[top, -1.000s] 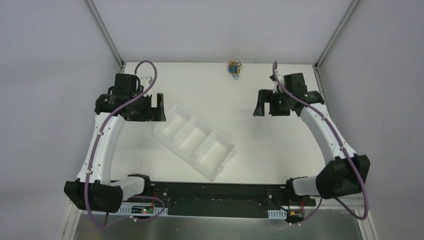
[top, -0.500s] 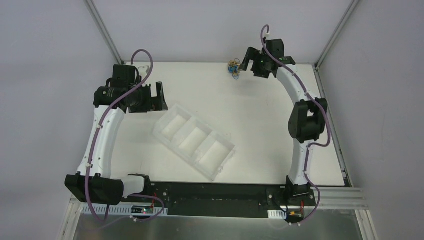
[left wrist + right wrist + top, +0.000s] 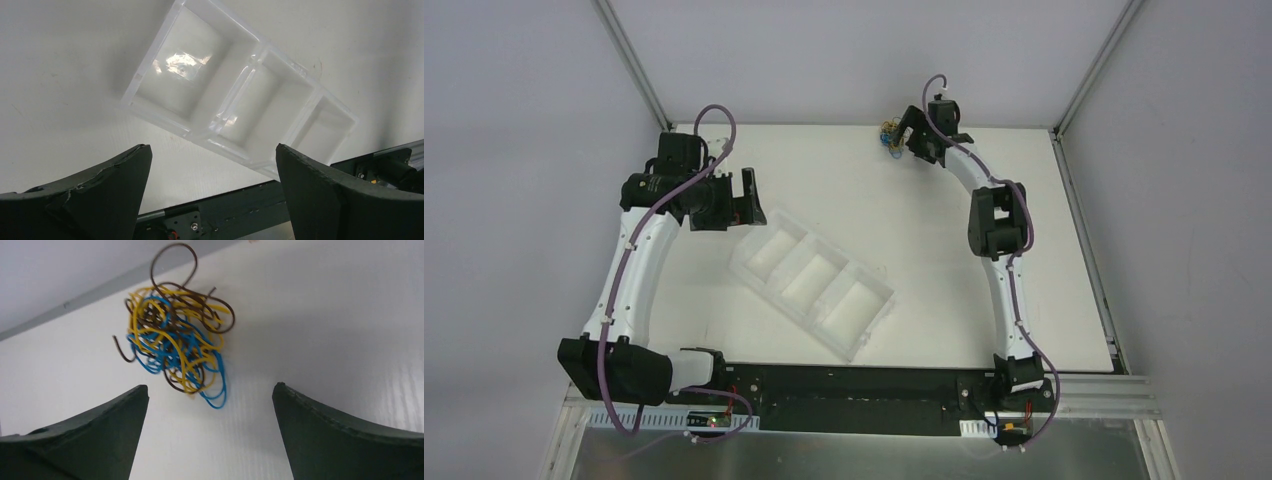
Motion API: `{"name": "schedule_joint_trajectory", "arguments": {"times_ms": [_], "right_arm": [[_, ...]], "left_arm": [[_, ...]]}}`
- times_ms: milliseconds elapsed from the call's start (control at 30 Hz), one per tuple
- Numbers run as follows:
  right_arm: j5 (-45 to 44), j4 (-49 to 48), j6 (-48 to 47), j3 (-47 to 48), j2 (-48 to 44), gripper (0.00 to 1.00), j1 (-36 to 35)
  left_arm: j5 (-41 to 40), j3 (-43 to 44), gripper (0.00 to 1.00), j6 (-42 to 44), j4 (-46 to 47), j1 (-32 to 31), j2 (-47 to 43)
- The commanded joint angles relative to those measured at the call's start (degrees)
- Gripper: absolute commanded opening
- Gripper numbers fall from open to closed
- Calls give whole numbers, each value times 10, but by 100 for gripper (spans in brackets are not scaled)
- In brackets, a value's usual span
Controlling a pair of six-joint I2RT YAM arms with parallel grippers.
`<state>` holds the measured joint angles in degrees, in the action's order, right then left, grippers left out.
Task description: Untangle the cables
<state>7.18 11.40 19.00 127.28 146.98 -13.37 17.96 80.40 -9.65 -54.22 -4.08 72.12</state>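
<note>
Here, the cables (image 3: 175,340) — a blue, yellow and brown knot — lie at the far edge of the table (image 3: 924,250), just ahead of the right gripper (image 3: 210,386), its jaws spread wide and empty. The left gripper (image 3: 212,146), likewise agape, hovers over a clear three-compartment tray (image 3: 240,90).

cables (image 3: 891,135): table (image 3: 924,260) far edge | tray (image 3: 836,251): table centre, nearer

Tray (image 3: 240,85) was glossy translucent plastic with glare spots, cables (image 3: 175,347) had smooth shiny sheathing, table (image 3: 350,330) looked matt white, faintly ribbed.
</note>
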Motion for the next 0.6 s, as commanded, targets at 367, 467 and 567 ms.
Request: {"name": "schedule_joint_trajectory", "arguments": {"times_ms": [367,467,567], "right_arm": [[6,-78,15,61,26,22,-21],[71,-86,1,9,-42,0,-4],[131,-80,-48,-69,-136,0,6]], "left_arm": [[-4,-14,100,22,4,-1,1],[32,-5,100,28,14,-1,4],[56,7,100,48,22,-1,17]]}}
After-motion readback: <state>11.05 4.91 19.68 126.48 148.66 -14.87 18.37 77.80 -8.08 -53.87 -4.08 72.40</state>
